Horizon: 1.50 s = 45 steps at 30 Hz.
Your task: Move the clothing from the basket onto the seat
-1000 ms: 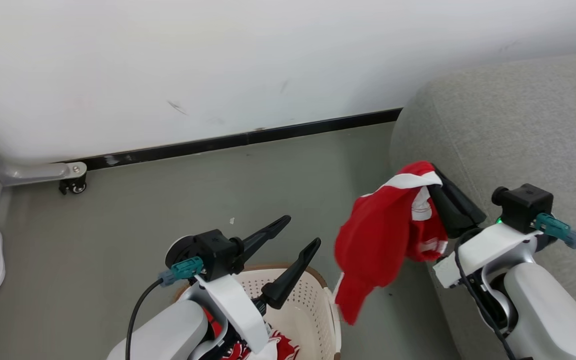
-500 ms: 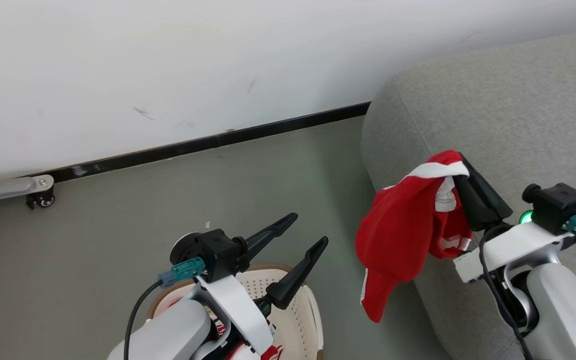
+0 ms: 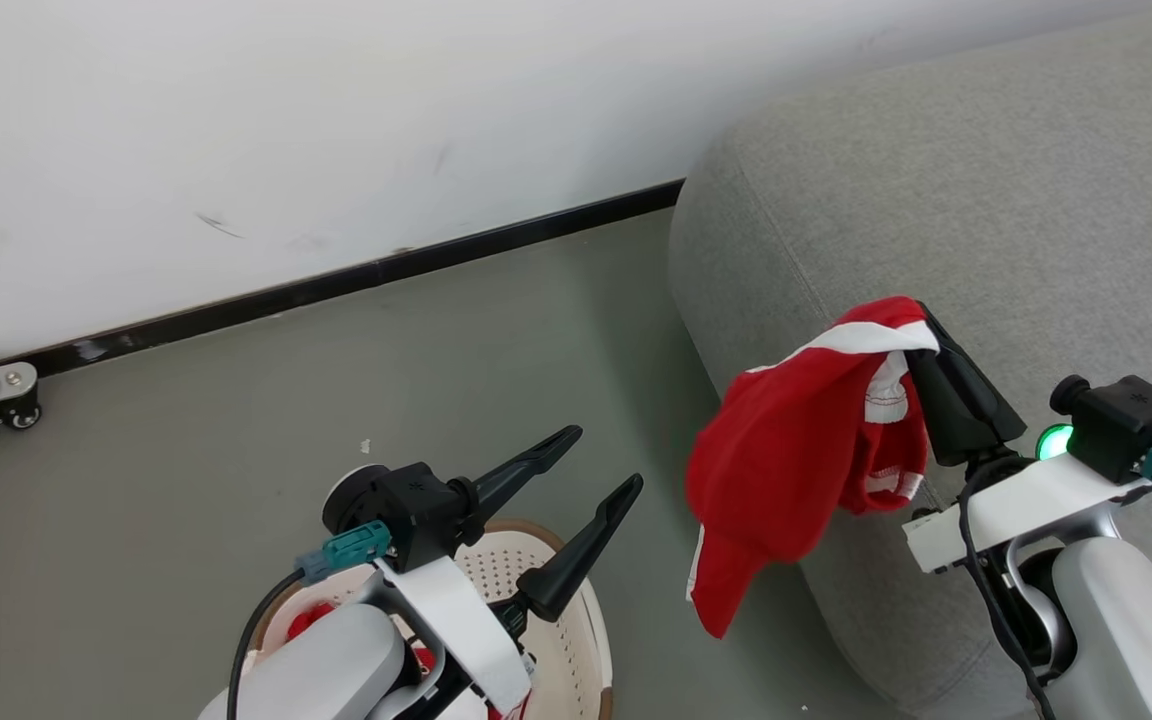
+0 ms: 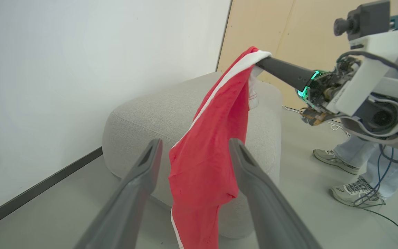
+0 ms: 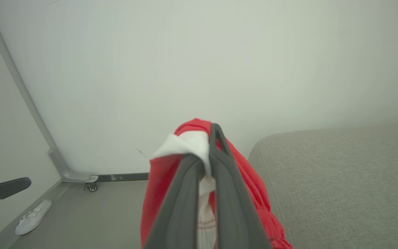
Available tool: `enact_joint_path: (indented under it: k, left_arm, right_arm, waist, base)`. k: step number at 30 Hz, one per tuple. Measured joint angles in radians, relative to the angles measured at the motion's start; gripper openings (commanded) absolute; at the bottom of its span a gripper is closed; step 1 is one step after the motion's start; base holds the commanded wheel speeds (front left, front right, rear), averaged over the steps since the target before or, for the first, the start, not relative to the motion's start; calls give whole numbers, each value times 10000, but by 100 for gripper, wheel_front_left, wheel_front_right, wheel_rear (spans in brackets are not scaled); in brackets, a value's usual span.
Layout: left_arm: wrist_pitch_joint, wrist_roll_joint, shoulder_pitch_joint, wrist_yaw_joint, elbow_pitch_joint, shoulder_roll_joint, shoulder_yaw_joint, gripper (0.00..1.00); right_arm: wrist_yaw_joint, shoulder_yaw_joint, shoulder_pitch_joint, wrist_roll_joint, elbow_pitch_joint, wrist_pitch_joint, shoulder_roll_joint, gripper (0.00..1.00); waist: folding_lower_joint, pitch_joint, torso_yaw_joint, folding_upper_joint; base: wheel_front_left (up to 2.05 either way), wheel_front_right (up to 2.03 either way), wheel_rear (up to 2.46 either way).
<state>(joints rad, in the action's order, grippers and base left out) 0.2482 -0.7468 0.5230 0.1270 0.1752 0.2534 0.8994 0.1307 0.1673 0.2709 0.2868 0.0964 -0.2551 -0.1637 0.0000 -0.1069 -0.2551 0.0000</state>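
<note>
You see the seat [image 3: 936, 200] covered in a coarse-woven grey cloth, matt and faintly nubbly, with a stitched seam. The red garment [image 3: 796, 470] hanging near the seat's edge is a thin, soft sports knit, matt all over, with a smooth white stripe. Left of the seat, the basket [image 3: 571, 650] is smooth cream plastic pierced with small holes under a brown rim. The floor [image 3: 436, 330] is smooth grey with a dull sheen, and the wall [image 3: 336, 120] behind the seat is matt white paint with faint scuffs.
</note>
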Motion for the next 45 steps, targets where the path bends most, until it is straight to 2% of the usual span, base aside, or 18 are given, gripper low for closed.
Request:
enact_joint_path:
  k: [15,35,41,45]
  left_arm:
    - [12,96,-19,0,-339,173,-188,100]
    - [12,343,-187,0,-662,456,-144,100]
    - [12,360,-187,0,-823,669,-123,100]
    - [-2,359,-187,0,-965,685,-105,100]
  right_arm:
    - [0,-244,428,-178,-568,0,-109,0]
    - [2,-1321,1943,-395,-825,0,-1684,0]
    - [2,-1781,2404,-268,-506,0,-2052,0]
    - [2,-1848,2720,-203,31,-2,-2527,0]
  waist:
    - [0,-319,-460,0]
    - [0,-865,-319,0]
    - [0,-1091,-268,0]
    - [0,-1317,-225,0]
  base:
    - [0,0,0]
    - [0,0,0]
    - [0,0,0]
    - [0,0,0]
